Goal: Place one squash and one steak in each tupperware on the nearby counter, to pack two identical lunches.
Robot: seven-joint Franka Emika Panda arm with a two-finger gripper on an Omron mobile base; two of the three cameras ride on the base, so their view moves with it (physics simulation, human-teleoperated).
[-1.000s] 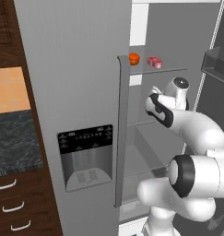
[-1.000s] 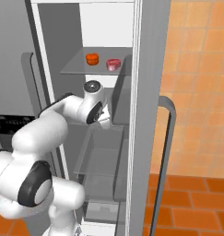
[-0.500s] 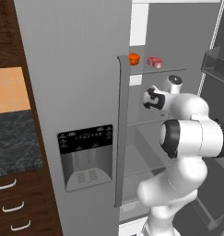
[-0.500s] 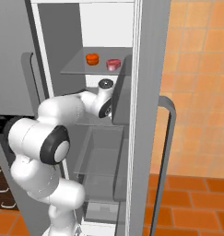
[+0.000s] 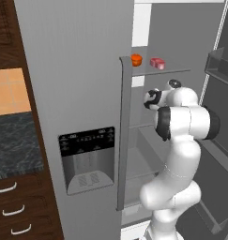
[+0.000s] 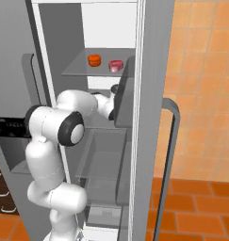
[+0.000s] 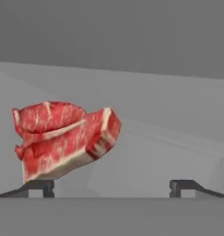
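An orange-red squash (image 5: 136, 59) (image 6: 94, 60) and a pink-red steak (image 5: 157, 63) (image 6: 116, 65) sit side by side on the upper glass shelf of the open fridge. My gripper (image 5: 150, 98) (image 6: 115, 101) reaches into the fridge just below that shelf, partly hidden by the door bin in the right base view. In the hand view a red steak (image 7: 62, 138) with white streaks lies on a grey shelf ahead, left of centre. The gripper (image 7: 111, 186) is open with nothing between its fingertips. The dark speckled counter (image 5: 14, 145) lies to the left. The tupperware is out of view.
The shut fridge door with its dispenser (image 5: 87, 159) and long handle (image 5: 124, 136) stands left of the arm. The open door with bins (image 5: 218, 70) is close on the right. Lower glass shelves (image 6: 104, 150) sit under the hand. Drawers (image 5: 7, 211) are below the counter.
The arm has swung its elbow up and pushed the hand deeper into the fridge under the upper shelf. The gripper has stayed open. Squash and steak have not moved.
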